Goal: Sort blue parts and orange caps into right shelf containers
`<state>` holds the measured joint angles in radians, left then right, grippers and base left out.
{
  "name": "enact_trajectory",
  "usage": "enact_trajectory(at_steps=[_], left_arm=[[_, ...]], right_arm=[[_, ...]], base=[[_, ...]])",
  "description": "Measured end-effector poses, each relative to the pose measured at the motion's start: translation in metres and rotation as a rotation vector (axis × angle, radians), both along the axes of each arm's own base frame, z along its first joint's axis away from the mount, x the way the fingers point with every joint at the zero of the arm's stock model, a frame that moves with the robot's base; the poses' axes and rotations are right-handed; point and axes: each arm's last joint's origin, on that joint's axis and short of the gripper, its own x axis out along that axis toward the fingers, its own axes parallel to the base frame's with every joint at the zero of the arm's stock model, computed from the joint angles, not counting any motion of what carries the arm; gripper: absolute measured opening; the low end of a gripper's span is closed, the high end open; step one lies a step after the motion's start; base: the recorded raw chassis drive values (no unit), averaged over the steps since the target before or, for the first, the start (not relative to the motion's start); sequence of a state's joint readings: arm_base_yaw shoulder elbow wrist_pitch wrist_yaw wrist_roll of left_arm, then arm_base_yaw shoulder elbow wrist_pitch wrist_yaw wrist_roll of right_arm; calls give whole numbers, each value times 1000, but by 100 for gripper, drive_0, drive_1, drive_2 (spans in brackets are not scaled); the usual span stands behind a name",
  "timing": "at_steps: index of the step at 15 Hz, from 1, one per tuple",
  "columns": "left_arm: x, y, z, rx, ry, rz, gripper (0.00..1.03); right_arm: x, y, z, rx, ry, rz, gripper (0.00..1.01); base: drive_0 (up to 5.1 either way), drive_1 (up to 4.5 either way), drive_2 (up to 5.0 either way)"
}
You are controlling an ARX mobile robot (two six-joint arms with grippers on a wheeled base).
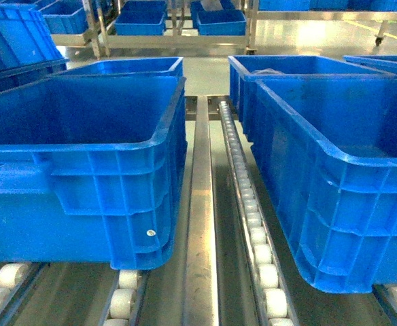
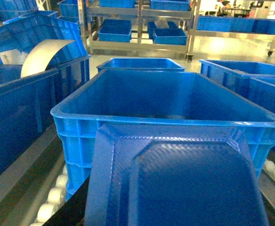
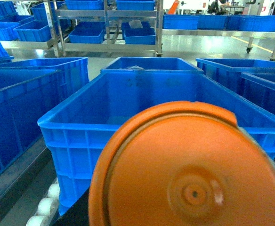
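Left claw: I cannot see its fingers in any view. The left wrist view is filled at the near bottom by a blue moulded plastic part with a raised octagonal panel point(image 2: 184, 183), close against the lens; whether the claw grips it I cannot tell. Just beyond it sits a large rectangular bright blue plastic crate with a thick rolled rim point(image 2: 165, 123), interior apparently bare.

Right claw: fingers likewise hidden. The right wrist view shows a round orange plastic cap with a small centre boss point(image 3: 191, 169) filling the near foreground; grip state cannot be told. Behind it stands another big ribbed blue crate point(image 3: 151, 127).

Arm pose: neither arm appears in the head view, so I cannot read joint positions. Both wrist cameras look roughly level, forward over the crate rims.

The head view shows the white roller track point(image 1: 253, 224) and the steel rail point(image 1: 202, 204) running between the left crate point(image 1: 103, 204) and the right crate point(image 1: 348, 204). The wrist views alone show the part and the cap. The left wrist view also shows a curved pale sheet point(image 2: 41, 56) in a crate at far left.

No legible writing or labels.
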<state>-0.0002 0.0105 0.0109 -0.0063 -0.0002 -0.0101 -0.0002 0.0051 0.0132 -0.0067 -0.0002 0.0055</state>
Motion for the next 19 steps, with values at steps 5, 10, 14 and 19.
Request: enact_trajectory(at_steps=[5,10,14,19], left_arm=[[0,0,0,0,0,0,42],[0,0,0,0,0,0,42],[0,0,0,0,0,0,42],[0,0,0,0,0,0,42]], right_arm=[[0,0,0,0,0,0,45],[0,0,0,0,0,0,45],[0,0,0,0,0,0,45],[0,0,0,0,0,0,45]], base=[[0,171,-172],[0,0,0],[0,0,0],[0,0,0]])
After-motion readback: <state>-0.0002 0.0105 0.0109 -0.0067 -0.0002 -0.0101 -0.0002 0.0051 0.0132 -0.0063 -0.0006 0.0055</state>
